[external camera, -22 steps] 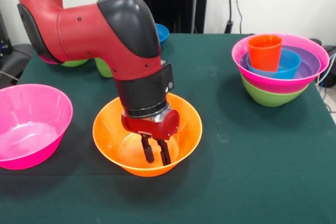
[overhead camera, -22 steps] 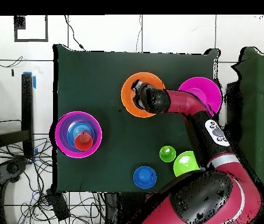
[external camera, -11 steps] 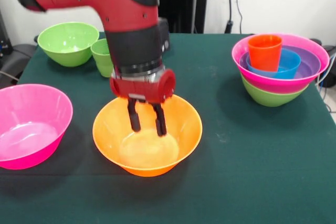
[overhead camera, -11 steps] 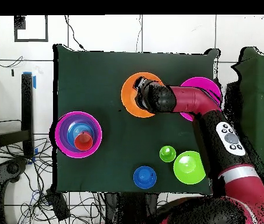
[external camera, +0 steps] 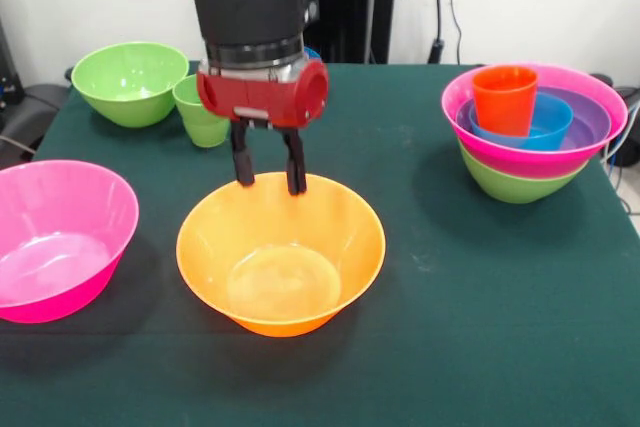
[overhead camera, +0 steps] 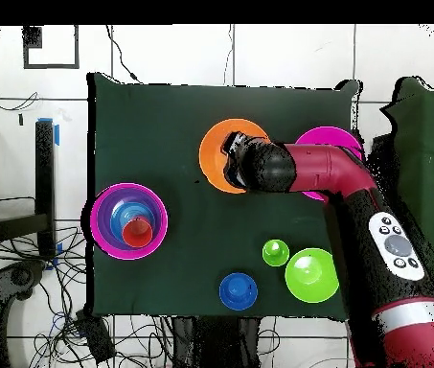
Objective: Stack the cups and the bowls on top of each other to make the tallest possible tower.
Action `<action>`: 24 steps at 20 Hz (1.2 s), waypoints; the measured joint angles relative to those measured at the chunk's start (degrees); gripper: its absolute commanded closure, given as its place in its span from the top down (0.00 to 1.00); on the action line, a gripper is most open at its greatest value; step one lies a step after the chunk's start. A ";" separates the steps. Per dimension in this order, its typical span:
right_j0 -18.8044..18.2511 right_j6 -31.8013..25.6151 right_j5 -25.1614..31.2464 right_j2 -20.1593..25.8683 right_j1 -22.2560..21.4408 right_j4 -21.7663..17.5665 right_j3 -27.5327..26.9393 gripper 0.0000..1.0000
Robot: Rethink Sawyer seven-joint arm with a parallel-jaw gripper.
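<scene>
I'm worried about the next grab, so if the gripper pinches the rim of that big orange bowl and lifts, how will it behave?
The orange bowl looks like thin glossy plastic, so probably light but slippery. Held by one side of its wide rim, it would likely tilt and hang. It is empty, so nothing should spill. The open gripper hovers above its far rim.

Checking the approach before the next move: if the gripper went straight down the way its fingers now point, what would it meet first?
Most likely the orange bowl: the open gripper points down at its far rim. Whether it would meet the rim or the inside just past it is unclear.
</scene>
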 measured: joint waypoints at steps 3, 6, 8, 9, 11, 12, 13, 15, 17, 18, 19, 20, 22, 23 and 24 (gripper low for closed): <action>0.00 0.00 1.07 -0.54 -2.92 0.46 2.47 1.00; 0.00 0.00 1.20 -1.03 -5.50 1.28 4.94 1.00; 0.00 0.00 1.19 -1.21 -6.45 1.82 5.90 1.00; 0.01 0.00 1.19 -1.41 -7.54 2.44 6.96 1.00; 0.00 0.00 1.20 -1.58 -8.24 2.85 7.64 1.00; 0.00 0.00 1.21 -1.64 -8.51 3.02 7.91 1.00; 0.00 0.00 1.37 -1.76 -9.01 3.39 8.35 1.00; 0.00 0.00 1.88 -2.01 -10.07 4.34 9.30 1.00; -0.01 0.00 2.77 -2.18 -10.86 4.98 9.97 1.00; -0.01 0.00 3.21 -2.27 -11.26 5.30 10.30 1.00; -0.03 0.00 3.59 -2.32 -11.53 5.47 10.54 1.00; -0.04 0.00 3.96 -2.37 -11.79 5.63 10.78 1.00; -0.11 0.00 5.32 -2.60 -12.72 6.27 11.66 1.00; -0.12 0.00 5.64 -2.66 -12.91 6.43 11.84 1.00; -0.12 0.00 5.93 -2.75 -13.12 6.59 12.00 1.00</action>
